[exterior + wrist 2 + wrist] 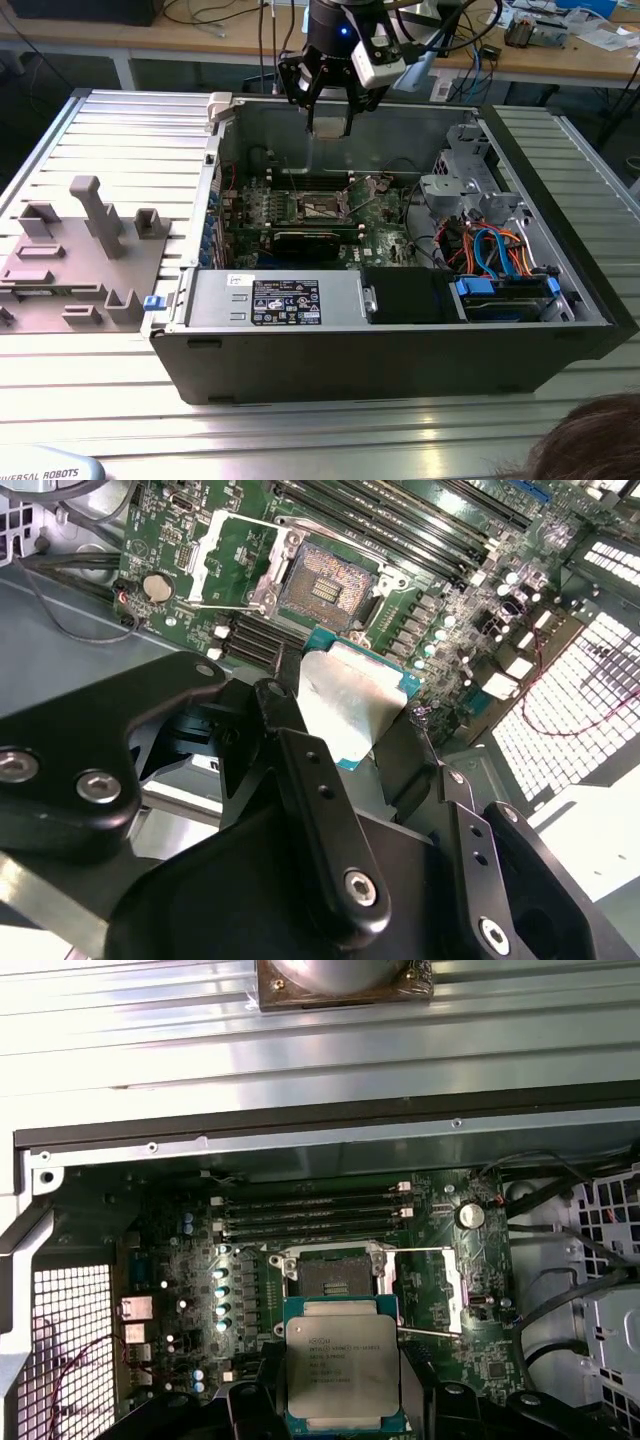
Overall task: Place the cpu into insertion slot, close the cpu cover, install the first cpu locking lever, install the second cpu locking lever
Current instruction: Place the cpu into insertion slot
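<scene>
My gripper [330, 118] hangs above the open computer case and is shut on the cpu [350, 705], a flat square chip with a silver top and teal edge. In the first wrist view the cpu [345, 1370] sits between the two dark fingers [262, 1375], its top face toward the camera. The insertion slot [330, 1276] lies bare on the green board just beyond the chip, its dark centre exposed; it also shows in the exterior view [325, 207]. The cpu cover [440, 1288] is swung open to one side of the slot, and a thin locking lever [432, 1334] stands free beside it.
Long black memory slots [310, 1215] run beside the socket. The case's metal wall [320, 1130] rises close behind them. A power supply [280, 300] and a drive cage with blue cables [500, 280] fill the near side. A grey fixture tray [80, 250] lies at the exterior view's left. A person's head [590, 440] is nearby.
</scene>
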Tool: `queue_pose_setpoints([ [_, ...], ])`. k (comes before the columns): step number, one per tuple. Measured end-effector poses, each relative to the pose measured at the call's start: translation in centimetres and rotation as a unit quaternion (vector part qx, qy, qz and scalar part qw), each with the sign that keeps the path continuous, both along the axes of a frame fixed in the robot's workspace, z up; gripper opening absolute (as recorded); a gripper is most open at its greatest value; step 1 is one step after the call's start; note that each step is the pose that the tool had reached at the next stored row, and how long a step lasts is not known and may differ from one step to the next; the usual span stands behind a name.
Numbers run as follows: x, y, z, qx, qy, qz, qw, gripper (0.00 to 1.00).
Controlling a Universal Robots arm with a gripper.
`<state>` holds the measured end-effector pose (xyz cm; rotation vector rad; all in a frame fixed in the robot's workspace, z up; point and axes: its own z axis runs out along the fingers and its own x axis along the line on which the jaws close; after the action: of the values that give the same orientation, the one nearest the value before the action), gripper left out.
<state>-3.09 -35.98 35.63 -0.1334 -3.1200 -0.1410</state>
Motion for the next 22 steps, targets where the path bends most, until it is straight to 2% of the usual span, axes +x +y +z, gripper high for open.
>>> queue_pose_setpoints([
  [22,0.0,0.0,-0.02,0.0,0.0,-0.021,0.9998,0.54],
])
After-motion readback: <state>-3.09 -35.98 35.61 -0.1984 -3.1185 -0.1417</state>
